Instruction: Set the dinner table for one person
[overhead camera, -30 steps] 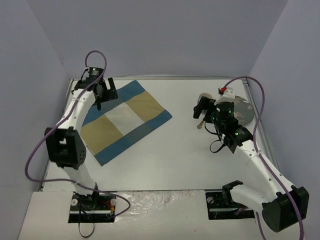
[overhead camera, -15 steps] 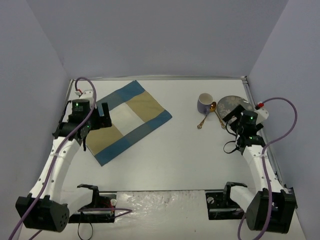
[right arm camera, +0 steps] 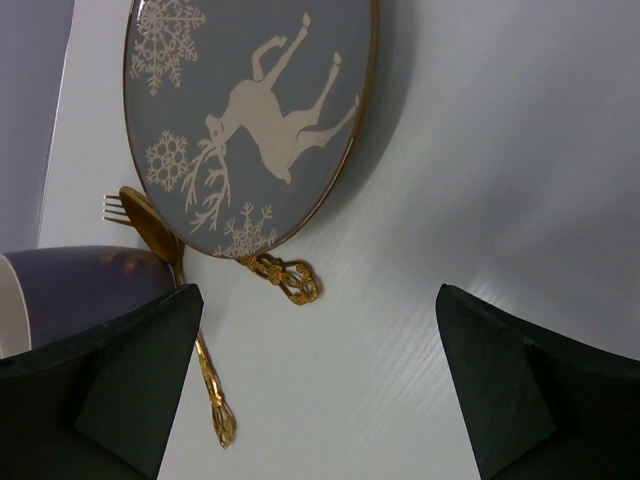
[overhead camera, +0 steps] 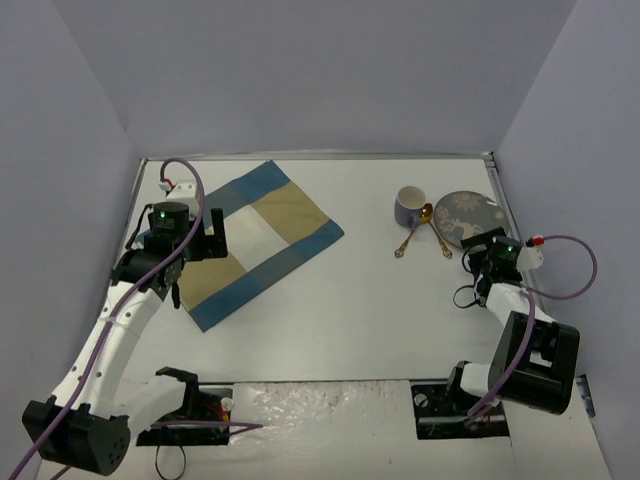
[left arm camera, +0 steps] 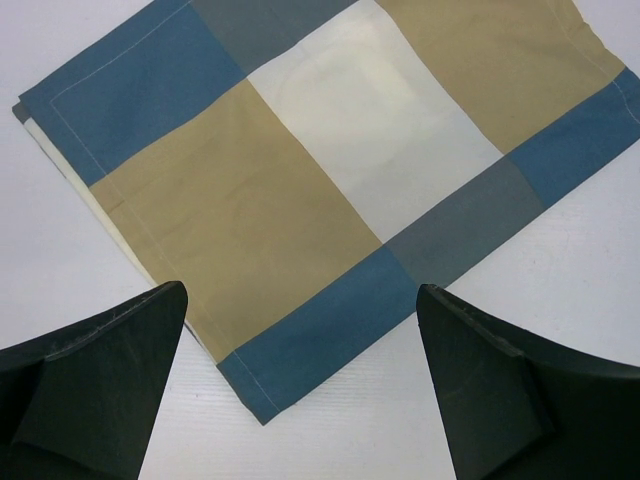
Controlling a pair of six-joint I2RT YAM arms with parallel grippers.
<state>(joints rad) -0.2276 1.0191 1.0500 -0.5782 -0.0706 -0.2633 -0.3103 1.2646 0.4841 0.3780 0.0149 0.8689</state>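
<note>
Both arms drew back; left gripper spread above placemat; right gripper spread, facing plate; grasping the plate probably comes next.

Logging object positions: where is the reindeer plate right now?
In the top view the plate lies at the far right of the dinner table, just right of the purple cup, with gold cutlery between them.
</note>
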